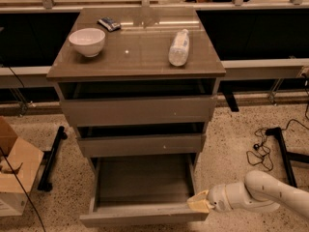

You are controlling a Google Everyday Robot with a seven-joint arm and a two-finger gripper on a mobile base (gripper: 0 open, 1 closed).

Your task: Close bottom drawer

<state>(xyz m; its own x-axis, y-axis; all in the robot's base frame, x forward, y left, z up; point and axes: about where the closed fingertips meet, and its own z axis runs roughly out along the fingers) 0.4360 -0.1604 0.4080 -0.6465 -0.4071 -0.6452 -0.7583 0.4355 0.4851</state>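
Observation:
The bottom drawer (140, 217) of a grey-taupe cabinet is pulled far out and looks empty inside. Its flat front panel runs along the lower edge of the camera view. My gripper (198, 202) comes in from the lower right on a white arm (270, 195). Its pale tip sits at the right end of the drawer's front panel, touching or nearly touching it. The mid-sized drawer (142, 144) and the tallest top drawer (137, 110) above stand slightly pulled out.
On the cabinet top (135, 57) are a white bowl (87, 41), a lying plastic bottle (179, 47) and a small dark packet (109, 23). A cardboard box (14, 173) stands at left. Black stand legs (285, 153) and cables (260, 146) lie on the floor at right.

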